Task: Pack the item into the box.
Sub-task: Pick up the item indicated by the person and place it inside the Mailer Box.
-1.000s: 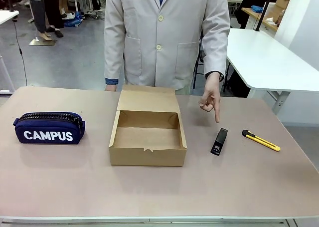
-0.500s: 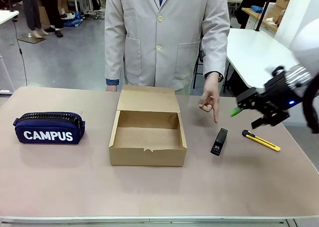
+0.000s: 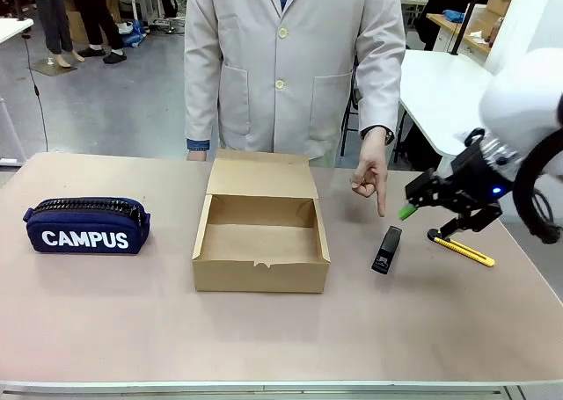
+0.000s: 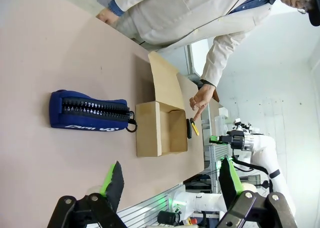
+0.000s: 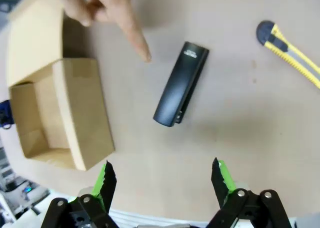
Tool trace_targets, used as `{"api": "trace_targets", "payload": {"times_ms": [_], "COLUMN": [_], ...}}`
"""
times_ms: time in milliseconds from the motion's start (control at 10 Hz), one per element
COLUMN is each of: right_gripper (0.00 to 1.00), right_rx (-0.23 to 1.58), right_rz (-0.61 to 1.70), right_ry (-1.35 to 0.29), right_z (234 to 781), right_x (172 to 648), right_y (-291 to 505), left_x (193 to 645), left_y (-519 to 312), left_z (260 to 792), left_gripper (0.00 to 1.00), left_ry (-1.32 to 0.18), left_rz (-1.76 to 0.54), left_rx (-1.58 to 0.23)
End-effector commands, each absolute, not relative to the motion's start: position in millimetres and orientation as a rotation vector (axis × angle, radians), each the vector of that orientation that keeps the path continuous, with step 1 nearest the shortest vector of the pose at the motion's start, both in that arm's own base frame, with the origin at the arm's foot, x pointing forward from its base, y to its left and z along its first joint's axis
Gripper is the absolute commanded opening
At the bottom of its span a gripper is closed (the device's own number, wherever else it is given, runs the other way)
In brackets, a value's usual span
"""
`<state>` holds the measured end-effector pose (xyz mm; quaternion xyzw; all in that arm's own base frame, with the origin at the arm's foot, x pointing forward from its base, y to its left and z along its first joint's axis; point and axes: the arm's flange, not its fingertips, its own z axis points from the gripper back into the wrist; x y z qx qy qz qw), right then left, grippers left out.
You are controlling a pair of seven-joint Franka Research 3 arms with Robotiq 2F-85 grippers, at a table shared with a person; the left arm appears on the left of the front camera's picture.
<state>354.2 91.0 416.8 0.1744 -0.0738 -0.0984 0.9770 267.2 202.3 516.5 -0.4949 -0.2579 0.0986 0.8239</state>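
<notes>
We see a tan desk [image 3: 132, 312], our left tool [image 4: 170, 170] and right tool [image 3: 424, 221] both spread, a "CAMPUS" case [image 3: 86, 237] ahead of the left.

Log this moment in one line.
right tool: open, hovering near stapler | stapler: on table beside box, ungrasped | box: open, empty | person's hand: pointing at stapler | left tool: open

A lab: a person's pale lab coat [image 3: 295, 75], white worktable [image 3: 457, 101] behind (bare grey floor [image 3: 114, 101]).
</notes>
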Motion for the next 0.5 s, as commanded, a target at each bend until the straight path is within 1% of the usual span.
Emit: {"api": "trace_targets", "payload": {"times_ms": [0, 200, 400], "right_gripper": [1.00, 1.00, 1.00], "right_rx": [0.248, 0.231, 0.186], "right_rz": [-0.300, -0.354, -0.434], "right_ry": [-0.066, -0.020, -0.056], "right_z": [394.8, 375.5, 360.7], "right_x": [383.2, 402.2, 413.7], "right_y": [110.3, 114.0, 117.8], "left_x": [266.2, 266.2, 266.2], "left_y": [202.4, 202.4, 202.4], "left_z": [518.0, 518.0, 518.0], "left_gripper": [1.00, 1.00, 1.00], "left_ry": [-0.560, -0.560, -0.560], "left_rz": [0.188, 0.188, 0.188], "left_rx": [-1.057, -1.057, -1.057]}}
